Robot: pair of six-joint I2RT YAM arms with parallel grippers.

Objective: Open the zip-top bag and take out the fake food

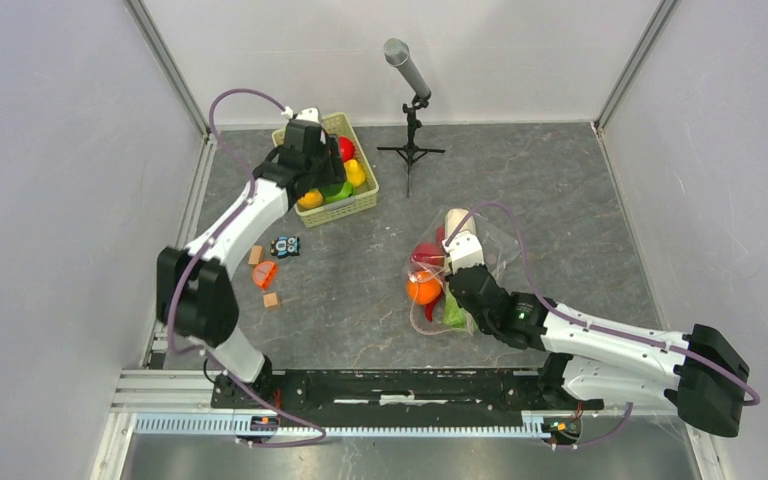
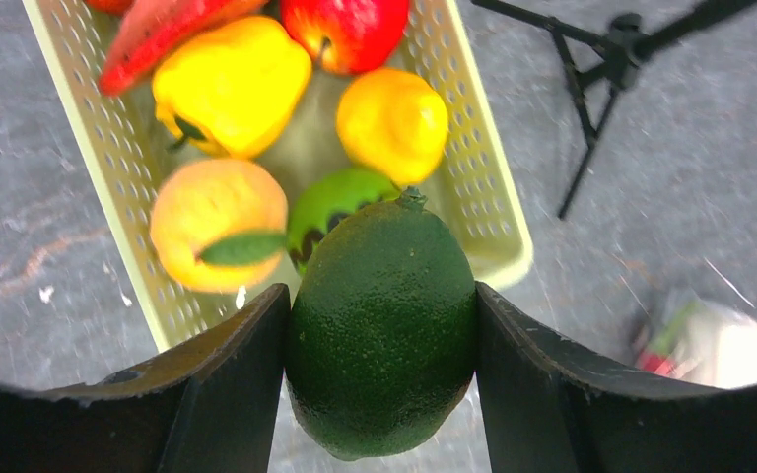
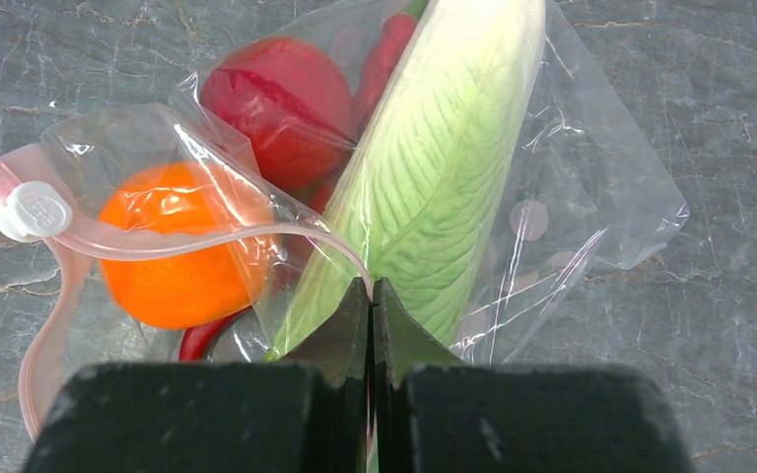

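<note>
Left claw [image 2: 379,296]: clamped on the green fruit [image 2: 379,345], one pad on each side of its waist, stem end pointing away. It hangs over one end of the basket [image 2: 501,232], above a peach-coloured fruit [image 2: 217,222] and a light green one [image 2: 340,202].
- The skin is round and slick and gripped at only two spots, so a jolt could roll it out early.
- The basket's end wall looks to be right under it. Released here, it could clip the rim and bounce onto the table [image 2: 651,246].
- The basket is crowded with a yellow pepper [image 2: 232,84], lemon [image 2: 391,120] and apple [image 2: 345,30], so a drop may land on top and roll off.
- I'd move further in and lower before opening.

Right claw [image 3: 371,296]: fingers pressed together on the bag [image 3: 601,197] at its mouth, with the pink zip strip [image 3: 158,241] running into the pinch. The cabbage [image 3: 444,168] sits right at the fingers, and the orange [image 3: 172,261] and red piece [image 3: 276,108] are inside. The bag lies flat on the table, well right of the basket.
- The thin film could slip out of the pinch, or tear at the strip under a hard pull.
- Only one lip appears to be held, so the mouth may sag shut over the orange.
- The end with the white slider [image 3: 32,210] loops loose and could snag.
- I can't tell if the cabbage leaf is caught in the pinch. If it is, lifting would drag it along.
</note>
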